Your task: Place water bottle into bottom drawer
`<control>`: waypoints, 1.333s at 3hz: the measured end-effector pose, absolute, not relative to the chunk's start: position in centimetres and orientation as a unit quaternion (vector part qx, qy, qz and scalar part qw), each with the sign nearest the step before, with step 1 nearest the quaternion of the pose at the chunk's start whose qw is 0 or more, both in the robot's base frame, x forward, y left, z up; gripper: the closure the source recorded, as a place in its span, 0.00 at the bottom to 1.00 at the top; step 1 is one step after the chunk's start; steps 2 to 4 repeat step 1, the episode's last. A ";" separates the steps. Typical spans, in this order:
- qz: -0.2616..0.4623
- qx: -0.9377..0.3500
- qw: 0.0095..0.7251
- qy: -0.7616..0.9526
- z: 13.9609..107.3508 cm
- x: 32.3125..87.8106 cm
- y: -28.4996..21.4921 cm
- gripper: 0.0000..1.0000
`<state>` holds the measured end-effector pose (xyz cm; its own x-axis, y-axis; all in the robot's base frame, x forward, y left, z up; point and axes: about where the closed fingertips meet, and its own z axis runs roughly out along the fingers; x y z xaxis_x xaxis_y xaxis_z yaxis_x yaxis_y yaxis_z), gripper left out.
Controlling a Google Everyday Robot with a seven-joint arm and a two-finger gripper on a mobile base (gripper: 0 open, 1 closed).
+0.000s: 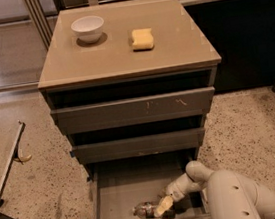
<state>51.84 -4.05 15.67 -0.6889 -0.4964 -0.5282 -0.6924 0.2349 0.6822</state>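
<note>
Clear plastic bottle (143, 210) lies on its side in the open bottom drawer (113, 193), close to the front edge and a little right of the middle, with bare grey floor showing to its left and behind it. The gripper (163, 206) is low inside the drawer at the bottle's right end, touching it, but I cannot tell if it grips or is loose; the arm (232, 195) enters over the right front corner
</note>
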 end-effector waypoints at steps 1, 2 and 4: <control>0.487 -0.381 0.101 0.779 15.7 51.8 -4.1 0.00; 0.487 -0.381 0.101 0.779 15.7 51.8 -4.1 0.00; 0.487 -0.381 0.101 0.779 15.7 51.8 -4.1 0.00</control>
